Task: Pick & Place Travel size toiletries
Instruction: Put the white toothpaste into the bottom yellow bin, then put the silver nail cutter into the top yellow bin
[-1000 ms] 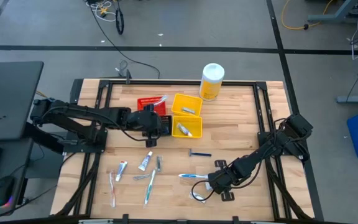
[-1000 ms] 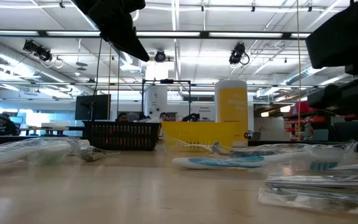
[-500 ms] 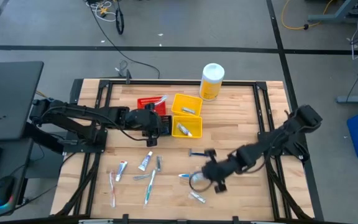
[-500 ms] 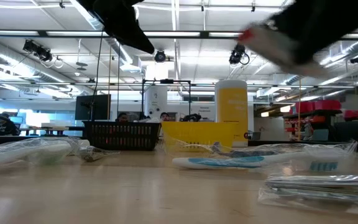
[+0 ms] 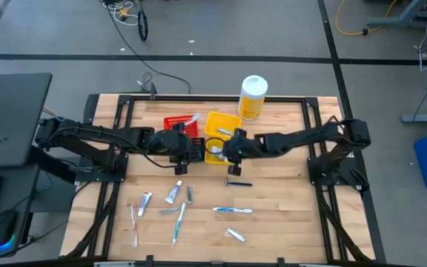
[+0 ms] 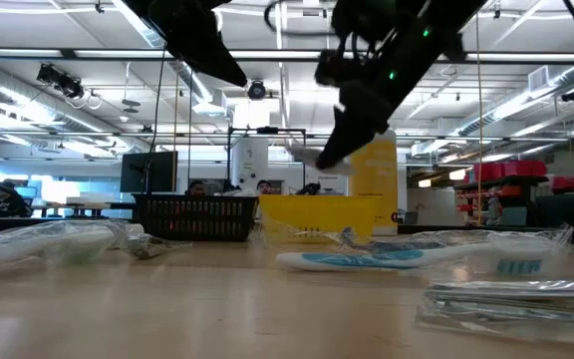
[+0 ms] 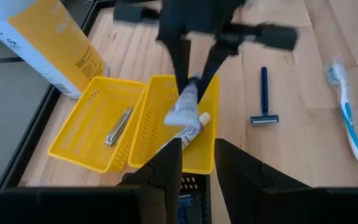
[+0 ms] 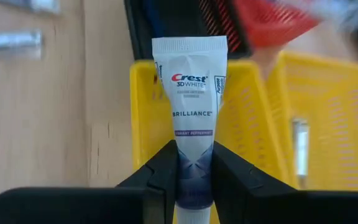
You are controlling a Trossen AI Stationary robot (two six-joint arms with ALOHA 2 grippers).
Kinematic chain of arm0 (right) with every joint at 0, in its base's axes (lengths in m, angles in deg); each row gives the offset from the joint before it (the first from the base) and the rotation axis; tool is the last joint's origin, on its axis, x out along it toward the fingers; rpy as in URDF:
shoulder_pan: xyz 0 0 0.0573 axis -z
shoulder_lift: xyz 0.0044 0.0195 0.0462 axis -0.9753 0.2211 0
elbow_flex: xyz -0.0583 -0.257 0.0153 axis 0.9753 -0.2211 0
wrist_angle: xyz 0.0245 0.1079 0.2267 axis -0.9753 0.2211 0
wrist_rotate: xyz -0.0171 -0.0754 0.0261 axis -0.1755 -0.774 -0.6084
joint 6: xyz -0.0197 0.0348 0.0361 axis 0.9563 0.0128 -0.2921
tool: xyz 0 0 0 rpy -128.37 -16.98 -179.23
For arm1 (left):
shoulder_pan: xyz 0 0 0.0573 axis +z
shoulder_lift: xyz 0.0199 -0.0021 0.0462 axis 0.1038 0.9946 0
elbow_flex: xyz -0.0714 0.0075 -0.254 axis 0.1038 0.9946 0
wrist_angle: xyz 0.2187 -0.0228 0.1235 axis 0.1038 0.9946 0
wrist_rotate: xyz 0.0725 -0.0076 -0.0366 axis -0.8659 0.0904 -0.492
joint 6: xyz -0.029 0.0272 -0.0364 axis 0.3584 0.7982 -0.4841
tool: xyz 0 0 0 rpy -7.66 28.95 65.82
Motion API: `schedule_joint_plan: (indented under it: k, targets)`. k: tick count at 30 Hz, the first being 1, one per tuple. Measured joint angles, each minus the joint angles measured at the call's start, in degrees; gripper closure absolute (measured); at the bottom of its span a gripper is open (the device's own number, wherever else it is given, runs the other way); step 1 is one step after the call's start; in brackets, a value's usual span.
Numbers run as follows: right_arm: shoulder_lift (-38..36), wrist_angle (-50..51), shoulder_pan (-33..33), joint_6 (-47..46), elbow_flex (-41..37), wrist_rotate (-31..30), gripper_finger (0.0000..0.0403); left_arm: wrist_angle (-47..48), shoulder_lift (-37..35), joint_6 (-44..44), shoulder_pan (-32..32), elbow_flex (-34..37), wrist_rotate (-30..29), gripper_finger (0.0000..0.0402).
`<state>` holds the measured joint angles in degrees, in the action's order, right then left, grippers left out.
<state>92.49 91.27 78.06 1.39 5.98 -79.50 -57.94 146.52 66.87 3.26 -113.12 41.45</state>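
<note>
**Right arm swings a tube over the yellow bins**

Since a second ago the right arm has left the table's near right side and reached across to the middle; the right gripper (image 5: 230, 146) now hangs above the nearer yellow bin (image 5: 232, 157), its fingers pinching a white-silver tube (image 8: 190, 109) marked Crest by its lower end. From the left wrist the same tube (image 7: 184, 106) shows tilted over that bin, above another tube lying inside it. The far yellow bin (image 5: 215, 122) holds a small metal item (image 7: 118, 124). At table height the right gripper (image 6: 339, 140) is raised well above the bins, in front of the yellow bottle (image 6: 371, 165).

The left gripper (image 5: 178, 148) has not shifted: it hovers over the black bin (image 5: 196, 150), beside the red bin (image 5: 175, 124), fingers (image 7: 166, 168) a little apart with nothing between them.

On the open wood, a dark blue razor (image 5: 238, 183) lies just near of the yellow bins, a blue-white toothbrush (image 5: 232, 211) nearer still, and a small silvery metal item in clear wrap close to the front edge. Toward the left front lie more toothbrushes (image 5: 178, 222) and tubes (image 5: 173, 193)
</note>
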Motion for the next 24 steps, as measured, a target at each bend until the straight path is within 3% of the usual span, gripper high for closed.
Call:
schedule_joint_plan:
  k: [5, 10, 20, 24]
  targets:
    - [4.4, -1.3, 3.0, 3.7, 0.0, 5.6, 0.0316, 0.0, 0.0, 0.5, 0.0, 0.0, 0.0, 0.0299]
    - [5.7, -1.4, 4.1, 4.6, 0.0, 5.2, 0.0301, 0.0, 0.0, 0.2, 0.0, 0.0, 0.0, 0.0299]
    - [5.3, -1.6, 5.6, 4.7, 0.0, 5.2, 0.0232, 0.0, 0.0, -4.3, 0.0, 0.0, 0.3, 0.0299]
    - [4.8, -2.4, 4.8, 4.7, 0.0, 5.2, 0.0218, 0.5, 0.0, -7.5, 0.0, 0.0, 4.3, 0.0299]
